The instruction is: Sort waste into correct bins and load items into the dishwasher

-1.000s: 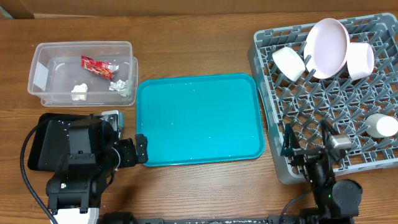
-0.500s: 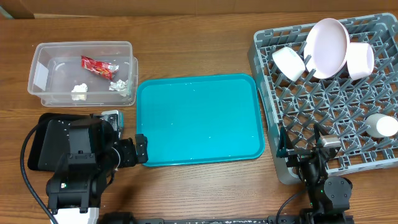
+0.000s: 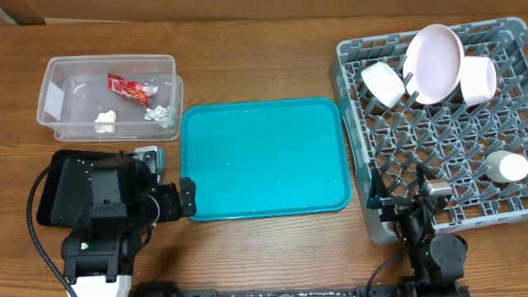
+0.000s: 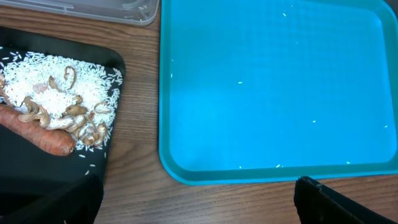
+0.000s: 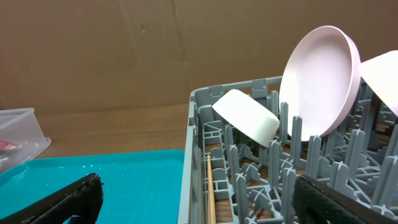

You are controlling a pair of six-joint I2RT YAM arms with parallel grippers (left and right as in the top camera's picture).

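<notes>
The grey dish rack [image 3: 363, 107] holds the pink plate [image 3: 436, 59] on edge, a white bowl [image 3: 383, 82], a pale cup [image 3: 478, 80] and a chopstick [image 5: 209, 186] along its left wall. The clear tub [image 3: 49, 99] holds the red wrapper [image 3: 129, 88] and white paper scraps [image 3: 105, 121]. The black tray [image 4: 18, 162] holds the carrot stick [image 4: 37, 134] and beige leftovers [image 4: 68, 115] with rice. My left gripper [image 3: 182, 200] is open and empty at the teal tray's front left corner. My right gripper [image 3: 402, 195] is open and empty over the rack's front left corner.
The teal serving tray [image 3: 264, 157] lies between tub and rack with only a few rice grains on it. A small white rounded item [image 3: 505, 167] lies at the rack's right side. A cardboard wall [image 5: 124, 50] stands behind the table.
My right arm lowered a little between the earliest frame and half a second ago, then stayed still. The left arm has not moved.
</notes>
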